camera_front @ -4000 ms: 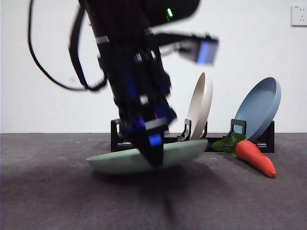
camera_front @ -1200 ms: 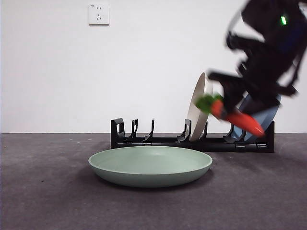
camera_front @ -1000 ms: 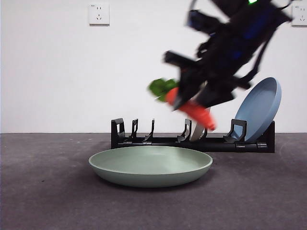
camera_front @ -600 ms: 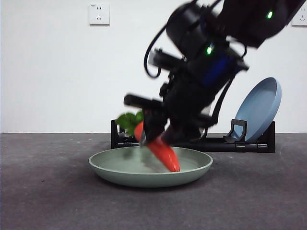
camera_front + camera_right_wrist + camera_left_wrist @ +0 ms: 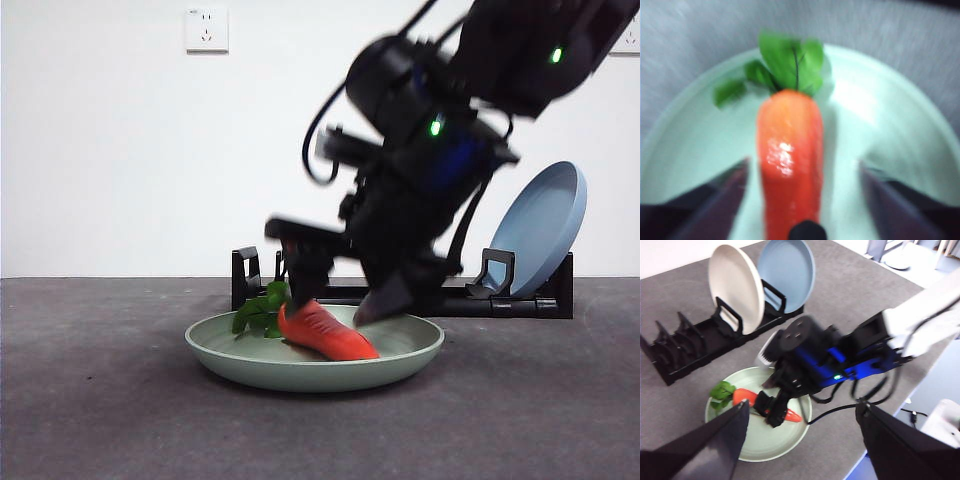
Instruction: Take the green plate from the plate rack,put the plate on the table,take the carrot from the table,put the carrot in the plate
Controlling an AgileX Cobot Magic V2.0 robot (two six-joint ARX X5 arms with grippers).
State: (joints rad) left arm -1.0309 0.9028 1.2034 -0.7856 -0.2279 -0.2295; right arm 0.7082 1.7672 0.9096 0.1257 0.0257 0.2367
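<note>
The carrot (image 5: 325, 335) lies on its side in the green plate (image 5: 230, 352), leaves toward the left in the front view. The plate sits flat on the table (image 5: 100, 420) in front of the plate rack (image 5: 258, 290). My right gripper (image 5: 342, 290) hangs just above the carrot, jaws open, one on each side of it. In the right wrist view the carrot (image 5: 790, 155) lies on the plate (image 5: 900, 130) between the spread jaws of that gripper (image 5: 802, 166). My left gripper (image 5: 800, 415) is high above the table, open and holding nothing.
A cream plate (image 5: 737, 287) and a blue plate (image 5: 787, 272) stand in the rack's (image 5: 685, 347) slots at one end; its other slots hold nothing. In the front view the blue plate (image 5: 540, 225) leans at the right, behind the arm. The table edge lies past the plate (image 5: 765, 445).
The right gripper carried the carrot from the right over the plate and lowered it. The carrot now lies in the plate and the jaws have opened off it.
</note>
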